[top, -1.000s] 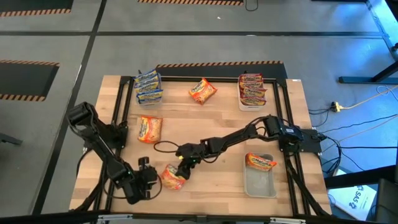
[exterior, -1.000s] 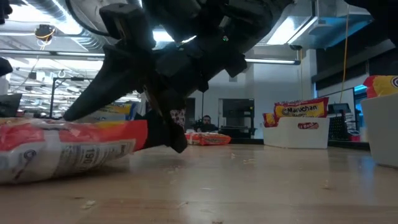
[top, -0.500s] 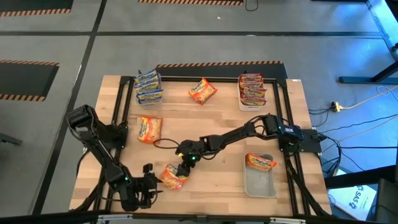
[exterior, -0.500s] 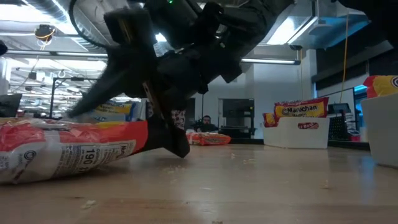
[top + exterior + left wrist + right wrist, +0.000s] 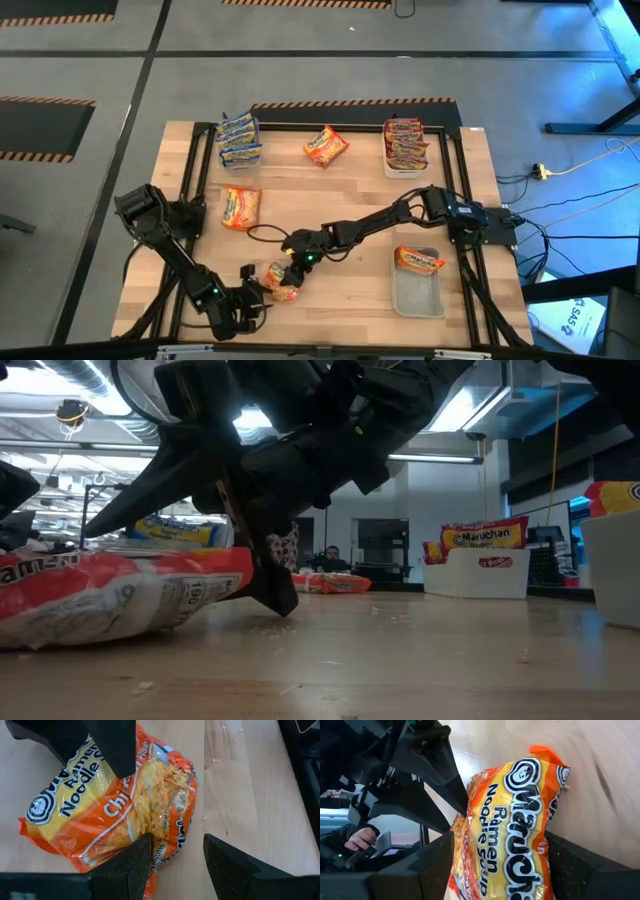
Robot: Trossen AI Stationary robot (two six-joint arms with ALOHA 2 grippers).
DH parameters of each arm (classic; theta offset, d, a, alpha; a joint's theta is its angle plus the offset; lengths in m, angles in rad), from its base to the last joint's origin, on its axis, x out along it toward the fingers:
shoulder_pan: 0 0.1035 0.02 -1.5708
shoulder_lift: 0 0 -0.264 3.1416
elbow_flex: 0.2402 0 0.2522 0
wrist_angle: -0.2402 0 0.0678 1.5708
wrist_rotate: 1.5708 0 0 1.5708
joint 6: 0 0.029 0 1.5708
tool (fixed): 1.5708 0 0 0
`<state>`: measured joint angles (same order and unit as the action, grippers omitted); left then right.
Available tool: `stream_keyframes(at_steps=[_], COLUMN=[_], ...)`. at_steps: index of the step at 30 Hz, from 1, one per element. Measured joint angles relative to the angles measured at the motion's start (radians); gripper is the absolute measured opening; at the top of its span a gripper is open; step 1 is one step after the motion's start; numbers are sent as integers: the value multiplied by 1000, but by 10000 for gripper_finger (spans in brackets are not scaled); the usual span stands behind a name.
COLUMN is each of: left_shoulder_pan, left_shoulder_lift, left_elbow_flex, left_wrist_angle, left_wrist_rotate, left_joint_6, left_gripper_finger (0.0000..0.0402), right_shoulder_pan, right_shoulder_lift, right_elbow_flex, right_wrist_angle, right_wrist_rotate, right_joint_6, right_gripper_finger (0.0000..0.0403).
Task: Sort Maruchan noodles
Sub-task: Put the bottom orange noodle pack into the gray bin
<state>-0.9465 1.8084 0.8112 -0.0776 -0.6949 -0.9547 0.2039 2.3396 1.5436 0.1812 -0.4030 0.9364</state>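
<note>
An orange Maruchan noodle packet (image 5: 283, 280) (image 5: 115, 810) lies near the table's front edge, left of centre. My right gripper (image 5: 290, 268) (image 5: 499, 837) reaches in from the right and is shut on it. My left gripper (image 5: 256, 286) (image 5: 175, 847) stands open at the packet's near left end, one fingertip (image 5: 142, 852) over its corner and the other over bare wood. Farther back are another orange packet (image 5: 240, 207) flat on the table and a third (image 5: 325, 147) near the far edge. My right gripper pinches the orange packet across its width, one finger on each long edge (image 5: 460, 835). The fingers slant down from the table's far right. The packet sits tipped, its underside on the table (image 5: 110, 630). Whether my left gripper touches the packet's corner, I cannot tell.
A clear tub of blue-and-yellow packets (image 5: 238, 140) stands at the far left and a tub of red packets (image 5: 405, 145) at the far right. A tub (image 5: 418, 292) at the near right holds one orange packet (image 5: 420, 261). A black frame edges the table.
My left gripper has sunk and moved toward the table's right edge, up to the orange packet's near end, tipping further downward. The packet has tipped a little in my right gripper's hold.
</note>
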Motion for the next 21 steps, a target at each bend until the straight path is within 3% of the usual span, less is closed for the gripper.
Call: stream_keyframes(at_steps=[13,21], left_shoulder_pan=[0,0], left_shoulder_lift=[2,3], left_elbow_flex=[-2,-3], left_wrist_angle=[-8,-8], left_wrist_rotate=[-29,-47], left_joint_6=[-1,21], left_gripper_finger=[177,177], right_shoulder_pan=[20,38], right_shoulder_lift=[2,3], right_elbow_flex=[-2,-3], right_wrist_angle=[26,30], right_wrist_rotate=[107,95], right_joint_6=[-2,-6], right_gripper_finger=[264,248])
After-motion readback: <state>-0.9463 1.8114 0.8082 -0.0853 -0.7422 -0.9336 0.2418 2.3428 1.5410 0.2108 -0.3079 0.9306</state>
